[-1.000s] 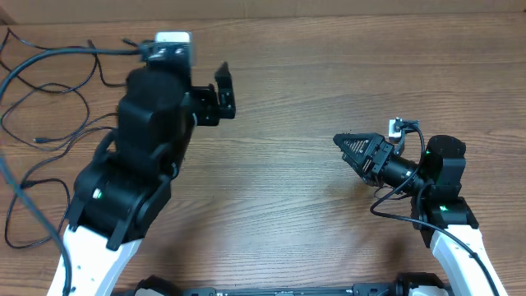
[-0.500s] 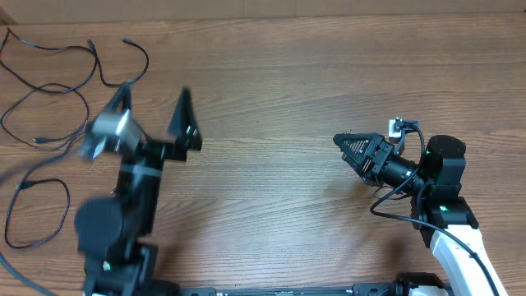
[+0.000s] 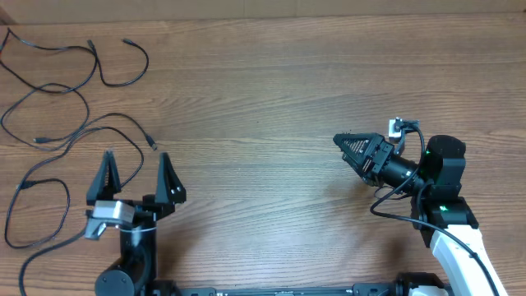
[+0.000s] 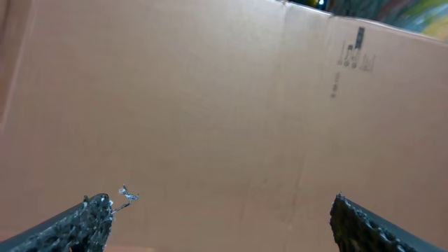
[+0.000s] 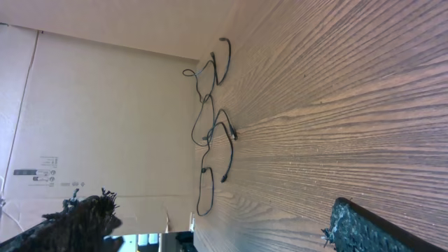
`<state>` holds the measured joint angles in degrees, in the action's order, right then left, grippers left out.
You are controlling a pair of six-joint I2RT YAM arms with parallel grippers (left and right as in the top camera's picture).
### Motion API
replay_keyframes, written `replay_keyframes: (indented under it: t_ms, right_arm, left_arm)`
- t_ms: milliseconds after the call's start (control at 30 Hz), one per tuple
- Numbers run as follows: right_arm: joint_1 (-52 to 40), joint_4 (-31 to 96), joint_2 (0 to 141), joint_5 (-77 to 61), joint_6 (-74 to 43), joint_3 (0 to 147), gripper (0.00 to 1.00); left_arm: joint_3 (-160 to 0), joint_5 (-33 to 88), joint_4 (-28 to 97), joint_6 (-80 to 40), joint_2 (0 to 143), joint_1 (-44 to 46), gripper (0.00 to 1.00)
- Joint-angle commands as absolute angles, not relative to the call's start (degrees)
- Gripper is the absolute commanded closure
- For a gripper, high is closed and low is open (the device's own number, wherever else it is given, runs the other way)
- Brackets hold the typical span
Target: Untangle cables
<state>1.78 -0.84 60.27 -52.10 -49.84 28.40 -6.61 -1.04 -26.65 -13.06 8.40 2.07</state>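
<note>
Cables (image 3: pixel 85 105) spread across table's (image 3: pixel 271 99) left end, possibly crossing.

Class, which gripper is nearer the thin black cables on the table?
Left. The left gripper stands open just right of the cables; the right gripper is far across the table.

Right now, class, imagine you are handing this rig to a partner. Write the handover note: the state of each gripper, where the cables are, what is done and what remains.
Left gripper: open and empty, at the front left, just short of the nearest cable loop.
Right gripper: open and empty, on the right side pointing left, far from the cables.
Cables: thin black cords lying in loose loops on the far-left part of the wooden table. No tight knot is visible.
Done: the cords look spread out.
To do: a few strands seem to cross. Check and separate them, probably with the left gripper, which is closer.
</note>
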Motion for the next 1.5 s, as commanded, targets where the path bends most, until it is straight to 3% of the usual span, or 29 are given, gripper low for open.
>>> replay_keyframes:
  t_ms: [0, 567, 1467]
  right_arm:
    - [1.8, -1.1, 59.9, -51.9, -49.4, 28.9, 0.00]
    - [1.8, -1.1, 59.9, -51.9, -49.4, 28.9, 0.00]
    - [1.8, -1.1, 59.9, -51.9, -49.4, 28.9, 0.00]
  left_arm:
    - [-0.9, -0.4, -25.8, -11.6, 2.8, 0.8, 0.01]
    - [-0.3, -0.3, 4.9, -5.2, 0.2, -0.4, 0.01]
    - [-0.3, 0.9, 4.5, -3.8, 0.2, -0.4, 0.00]
